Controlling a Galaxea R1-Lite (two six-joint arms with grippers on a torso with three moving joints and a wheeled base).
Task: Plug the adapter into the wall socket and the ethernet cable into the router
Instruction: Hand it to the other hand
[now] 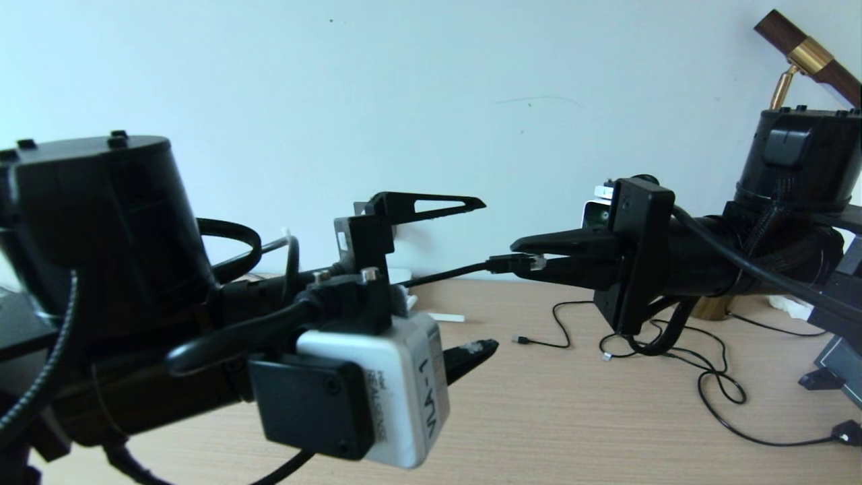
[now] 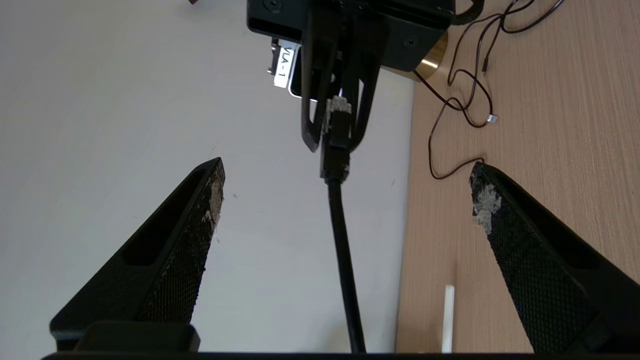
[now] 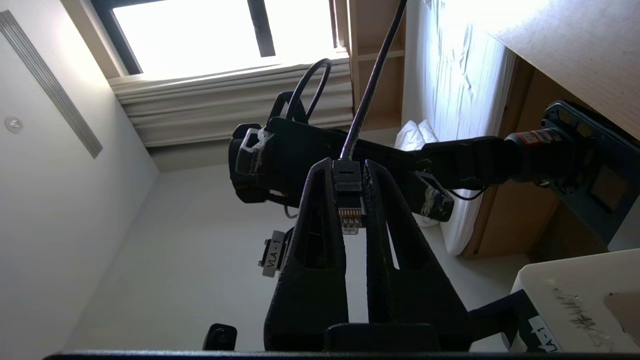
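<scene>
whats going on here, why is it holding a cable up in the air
The right claw is shut on the plug end of the ethernet cable, holding it above the wooden desk. The left claw faces it with its fingers spread wide, the cable running between them untouched. The router and wall socket cannot be clearly made out, so nothing looks plugged in yet.
</scene>
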